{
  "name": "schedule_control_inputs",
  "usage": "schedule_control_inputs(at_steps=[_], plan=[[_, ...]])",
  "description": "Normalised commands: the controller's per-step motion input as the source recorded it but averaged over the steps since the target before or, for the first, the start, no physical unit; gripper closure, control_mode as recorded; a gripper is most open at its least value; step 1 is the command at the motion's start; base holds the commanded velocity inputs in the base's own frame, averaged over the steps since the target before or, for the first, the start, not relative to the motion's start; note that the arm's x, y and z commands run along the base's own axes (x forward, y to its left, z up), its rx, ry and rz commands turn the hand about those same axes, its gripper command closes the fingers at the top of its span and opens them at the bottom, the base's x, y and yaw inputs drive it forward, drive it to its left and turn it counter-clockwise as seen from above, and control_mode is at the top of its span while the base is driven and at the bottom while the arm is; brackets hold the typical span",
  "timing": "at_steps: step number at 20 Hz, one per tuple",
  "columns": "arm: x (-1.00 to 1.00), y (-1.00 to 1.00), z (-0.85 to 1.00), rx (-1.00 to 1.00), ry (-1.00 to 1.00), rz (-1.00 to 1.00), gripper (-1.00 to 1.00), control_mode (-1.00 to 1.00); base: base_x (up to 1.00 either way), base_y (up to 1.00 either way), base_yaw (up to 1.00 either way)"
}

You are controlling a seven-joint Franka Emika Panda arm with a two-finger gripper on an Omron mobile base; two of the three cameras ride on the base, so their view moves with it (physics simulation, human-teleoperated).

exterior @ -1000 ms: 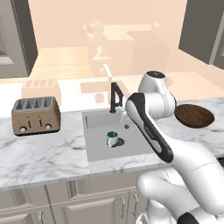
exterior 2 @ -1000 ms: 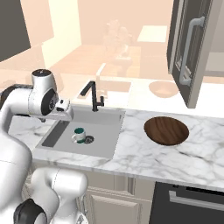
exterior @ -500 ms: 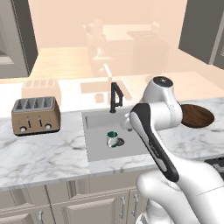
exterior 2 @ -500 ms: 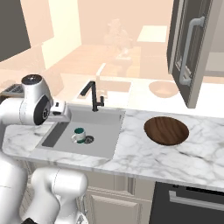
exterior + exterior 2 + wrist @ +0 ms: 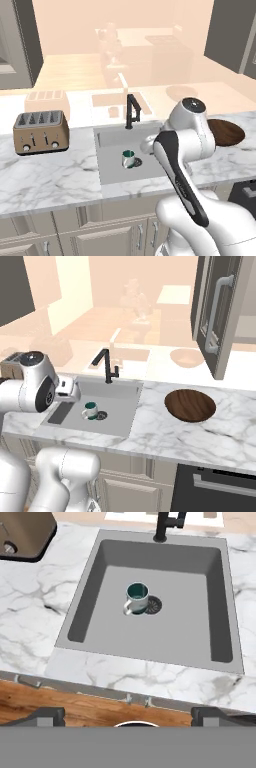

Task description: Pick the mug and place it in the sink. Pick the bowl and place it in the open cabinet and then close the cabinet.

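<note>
Already the mug (image 5: 137,597) stands upright in the sink (image 5: 220,607), beside its drain.

White marble counter with grey veining (image 5: 55,175) runs the width of the kitchen, with beige panelled base cabinets (image 5: 100,232) below and a dark oven front (image 5: 220,488) under its right end. A bronze four-slot toaster (image 5: 40,131) stands on the counter's left part. Behind, a pale peach wall (image 5: 120,20) in soft, even light; wooden floor (image 5: 85,712) below.

Arm raised, claw (image 5: 128,714) wide open, empty, facing down.
</note>
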Motion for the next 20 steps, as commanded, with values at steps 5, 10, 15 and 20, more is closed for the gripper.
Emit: schedule_control_inputs(at_steps=[5, 10, 15, 20], plan=[[0.0, 0.0, 0.0, 0.0, 0.0, 0.0, -1.0, 1.0, -0.34, -0.17, -0.07], [0.0, 0.0, 0.0, 0.0, 0.0, 0.0, -1.0, 1.0, -0.38, -0.28, -0.07], [0.0, 0.0, 0.0, 0.0, 0.0, 0.0, -1.0, 1.0, -0.59, -0.19, -0.09], [0.0, 0.0, 0.0, 0.0, 0.0, 0.0, -1.0, 1.0, -0.8, -0.22, -0.09]])
